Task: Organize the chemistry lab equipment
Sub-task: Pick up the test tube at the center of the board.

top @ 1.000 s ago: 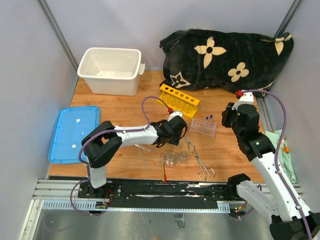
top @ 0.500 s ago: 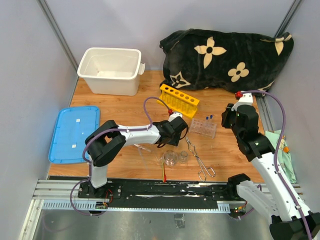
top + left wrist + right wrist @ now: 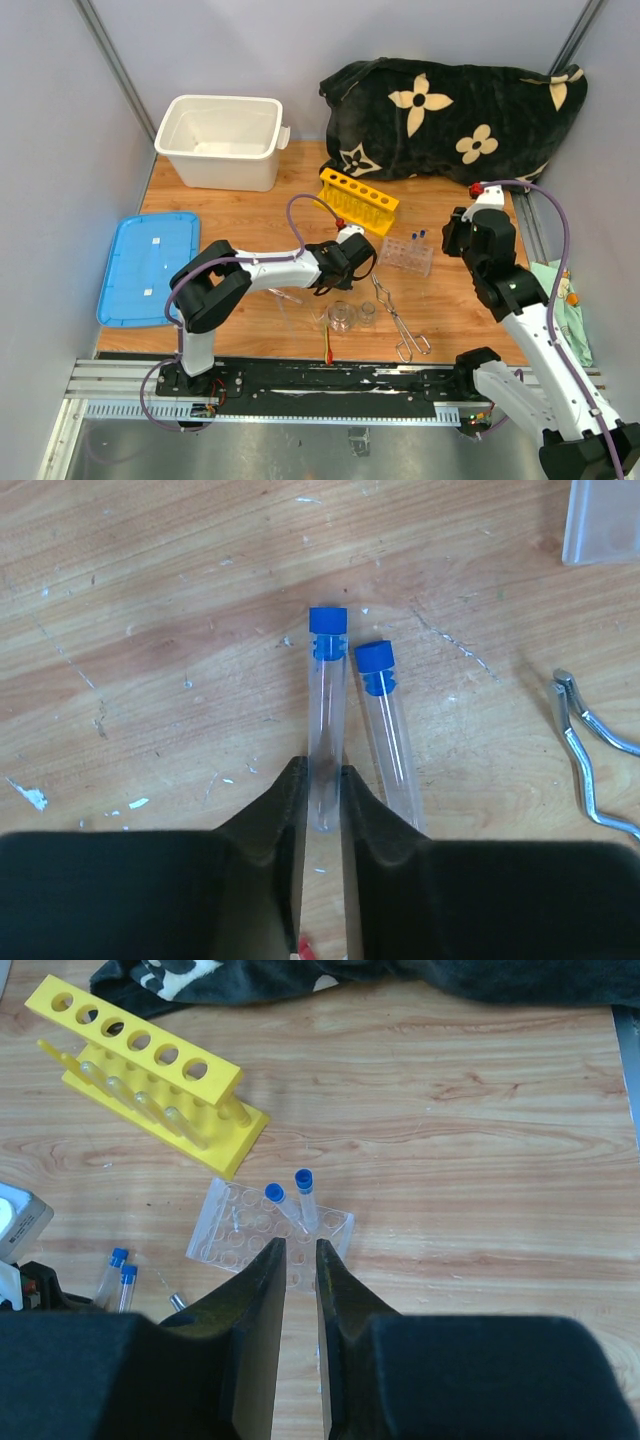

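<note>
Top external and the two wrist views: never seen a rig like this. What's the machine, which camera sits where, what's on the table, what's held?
Two robot arms are bolted at the table's near edge, each ending in a two-finger gripper. The top view looks down from above and behind them; each wrist view rides on one arm and looks past its own fingers. On the wooden table: a yellow tube rack, a clear plastic rack with two standing tubes, small glass beakers, metal tongs, a red-tipped stick, a white tub, a blue lid and a black flowered cloth. The left gripper is shut on one lying blue-capped tube; a second tube lies beside it. The right gripper hangs above the table near the clear rack, jaws slightly apart, empty.
</note>
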Available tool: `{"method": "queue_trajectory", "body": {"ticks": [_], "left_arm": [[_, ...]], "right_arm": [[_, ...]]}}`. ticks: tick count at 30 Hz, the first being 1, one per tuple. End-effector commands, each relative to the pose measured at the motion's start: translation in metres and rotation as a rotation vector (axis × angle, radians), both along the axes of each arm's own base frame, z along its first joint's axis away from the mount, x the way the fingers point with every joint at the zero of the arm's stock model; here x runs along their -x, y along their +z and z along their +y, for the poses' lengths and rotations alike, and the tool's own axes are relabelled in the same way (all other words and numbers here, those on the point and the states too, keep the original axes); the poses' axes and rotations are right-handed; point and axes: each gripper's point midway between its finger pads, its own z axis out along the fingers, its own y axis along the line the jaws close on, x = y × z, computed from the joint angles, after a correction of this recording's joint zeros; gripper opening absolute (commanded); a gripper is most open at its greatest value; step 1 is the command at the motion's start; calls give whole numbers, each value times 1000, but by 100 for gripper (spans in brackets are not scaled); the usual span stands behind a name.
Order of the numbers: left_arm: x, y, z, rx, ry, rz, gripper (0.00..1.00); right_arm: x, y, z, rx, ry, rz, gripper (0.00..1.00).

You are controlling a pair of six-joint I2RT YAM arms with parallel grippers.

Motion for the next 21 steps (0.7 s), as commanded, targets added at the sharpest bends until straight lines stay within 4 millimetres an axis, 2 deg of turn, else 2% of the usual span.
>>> {"method": "queue_trajectory", "body": {"ticks": [1,4,9,12,18,21], "left_arm": [[3,5,16,-35,23,-16,14],[3,14,27,-50,39,-42,2],[5,37,42,-24,26,-111,0],[8,61,46,47,-3,-179,0],[16,129,44,297,-85,-353,0],[25,147,44,364,-132,-415,0]], "right_arm": [[-4,-1,2,-18,8,0,19],[-4,1,9,-35,41,13,19],[-3,14,33,-97,157,36,20],[-1,23,55,-161,256,57,22],[7,35,106,-347,476,107,25],[14,37,132,-435,593,148,28]]}}
